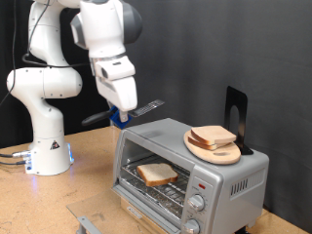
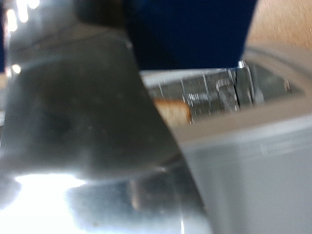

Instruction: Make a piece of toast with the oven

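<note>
Silver metal is filling the wrist view, blurred and too close to read, but the gripper is standing partly open. It is hanging just above the oven's top corner on the exterior view's left, apparently holding a spatula. Inside, the toast is lying flat on the wire rack, seemingly placed there for heating, with the door hanging open below. More bread slices are sitting on a round board on the oven's roof, probably as spares. A pale wooden table is carrying everything against a black backdrop.
</note>
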`<control>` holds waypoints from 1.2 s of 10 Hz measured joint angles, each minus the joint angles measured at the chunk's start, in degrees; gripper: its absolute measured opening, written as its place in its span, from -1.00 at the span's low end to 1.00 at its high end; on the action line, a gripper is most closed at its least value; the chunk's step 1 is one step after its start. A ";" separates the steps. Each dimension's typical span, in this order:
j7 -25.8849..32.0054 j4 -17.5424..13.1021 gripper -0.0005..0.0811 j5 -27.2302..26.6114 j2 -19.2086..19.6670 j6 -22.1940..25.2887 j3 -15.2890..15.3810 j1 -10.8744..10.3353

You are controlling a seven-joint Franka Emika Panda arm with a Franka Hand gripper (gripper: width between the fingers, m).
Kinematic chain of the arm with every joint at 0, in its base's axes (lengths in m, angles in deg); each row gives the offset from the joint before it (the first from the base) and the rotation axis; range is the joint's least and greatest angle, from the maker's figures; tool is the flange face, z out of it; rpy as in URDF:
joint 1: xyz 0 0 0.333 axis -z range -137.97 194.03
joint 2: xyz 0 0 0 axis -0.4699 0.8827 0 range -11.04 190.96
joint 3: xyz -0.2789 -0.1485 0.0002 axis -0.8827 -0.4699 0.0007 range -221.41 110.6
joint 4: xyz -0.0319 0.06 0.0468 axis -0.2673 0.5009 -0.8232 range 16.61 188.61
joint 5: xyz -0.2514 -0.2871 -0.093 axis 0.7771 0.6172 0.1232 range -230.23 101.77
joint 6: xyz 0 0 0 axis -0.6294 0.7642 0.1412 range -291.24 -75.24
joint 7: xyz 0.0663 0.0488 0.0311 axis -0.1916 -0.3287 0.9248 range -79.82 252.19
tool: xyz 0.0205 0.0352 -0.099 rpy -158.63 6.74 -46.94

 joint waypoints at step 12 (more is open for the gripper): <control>-22.59 -0.85 0.22 -0.07 0.17 0.95 15.66 -3.32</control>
